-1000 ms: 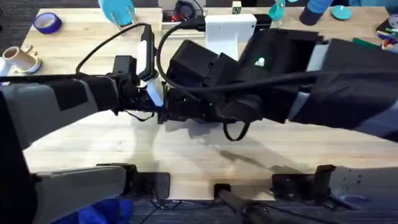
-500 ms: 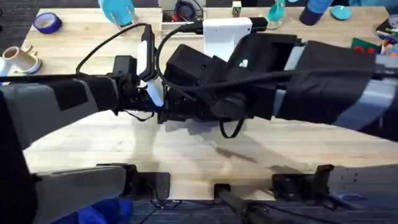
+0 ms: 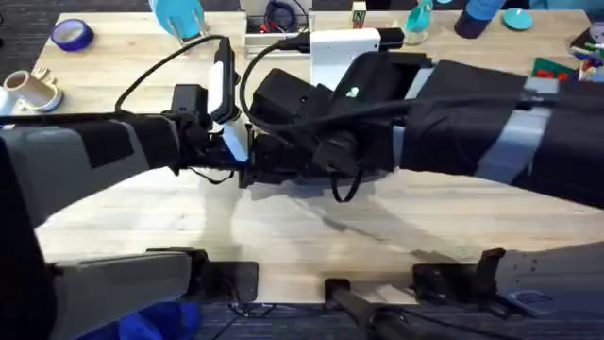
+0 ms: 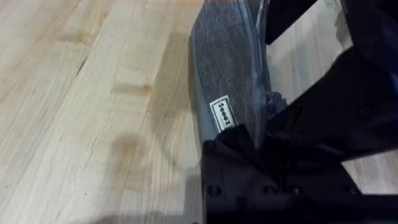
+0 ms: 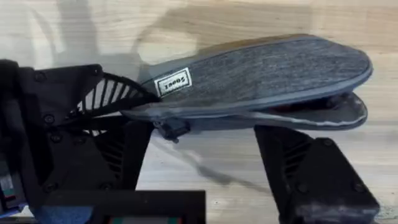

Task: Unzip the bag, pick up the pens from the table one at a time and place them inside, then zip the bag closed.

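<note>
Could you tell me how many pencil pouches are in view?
1: the grey pencil pouch held just above the table, its labelled end clamped in the left hand; others may be hidden.

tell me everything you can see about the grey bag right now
The bag is a long, oval pouch of grey woven-looking fabric with a small white label sewn near one end. It is held just above the light wooden table. Its zipper edge gapes open along the far part, showing a dark inside; the zipper pull sits near the labelled end. The left gripper clamps that labelled end. The right gripper's black fingers stand open just beside the zipper edge, not gripping the bag.
</note>
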Robot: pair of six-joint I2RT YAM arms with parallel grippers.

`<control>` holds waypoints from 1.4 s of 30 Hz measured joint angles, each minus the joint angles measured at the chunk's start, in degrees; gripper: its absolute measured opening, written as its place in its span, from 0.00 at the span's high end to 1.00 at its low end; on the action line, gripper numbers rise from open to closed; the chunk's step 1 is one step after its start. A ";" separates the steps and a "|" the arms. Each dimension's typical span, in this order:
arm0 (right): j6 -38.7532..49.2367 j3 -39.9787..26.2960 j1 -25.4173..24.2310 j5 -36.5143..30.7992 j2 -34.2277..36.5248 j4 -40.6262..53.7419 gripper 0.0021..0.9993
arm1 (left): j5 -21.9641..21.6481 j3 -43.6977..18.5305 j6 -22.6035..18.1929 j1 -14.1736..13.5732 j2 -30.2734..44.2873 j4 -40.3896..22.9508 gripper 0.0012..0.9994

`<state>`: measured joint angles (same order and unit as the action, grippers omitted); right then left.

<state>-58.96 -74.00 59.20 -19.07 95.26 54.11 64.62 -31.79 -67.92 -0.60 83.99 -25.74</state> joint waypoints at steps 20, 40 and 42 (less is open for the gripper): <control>-0.20 0.00 0.20 0.90 0.00 -0.42 0.97 | 0.04 0.00 0.04 0.00 0.00 0.02 0.96; 13.73 0.00 -4.11 17.46 0.02 -3.48 0.97 | 0.07 0.00 0.04 0.00 0.00 0.00 0.96; 16.00 0.00 -5.98 21.05 0.00 -3.45 0.97 | 0.07 0.00 0.04 0.00 0.00 0.00 0.96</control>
<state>-42.96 -74.00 53.21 1.98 95.26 50.66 64.69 -31.79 -67.88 -0.60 83.99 -25.74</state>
